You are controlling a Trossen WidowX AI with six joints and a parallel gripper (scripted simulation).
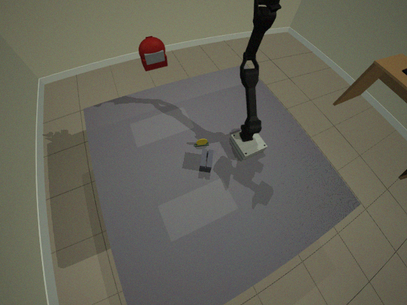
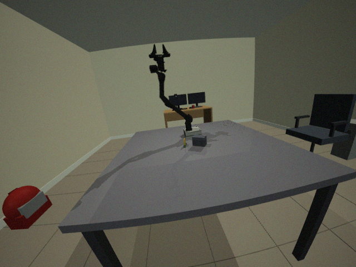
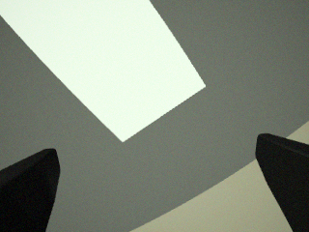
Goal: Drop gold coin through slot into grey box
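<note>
The gold coin (image 1: 201,142) (image 2: 184,141) stands on edge in the dark-green holder (image 1: 196,145) (image 2: 184,147) on the table. The grey box (image 1: 206,161) (image 2: 199,141) is closed and stands close beside the holder; the narrow dark slot in its lid shows in the top view. My gripper (image 2: 158,45) (image 3: 159,154) is open and empty, raised high above the table and pointing up, far from the coin and the box. The wrist view shows only the ceiling, a bright panel and a wall between the fingers.
The arm's pale base (image 1: 252,149) (image 2: 192,131) stands on the table (image 1: 203,262) (image 2: 215,178) close to the holder and the box. A red helmet-like object (image 1: 152,54) (image 2: 25,207), a desk with monitors and a chair (image 2: 321,132) are away from the table.
</note>
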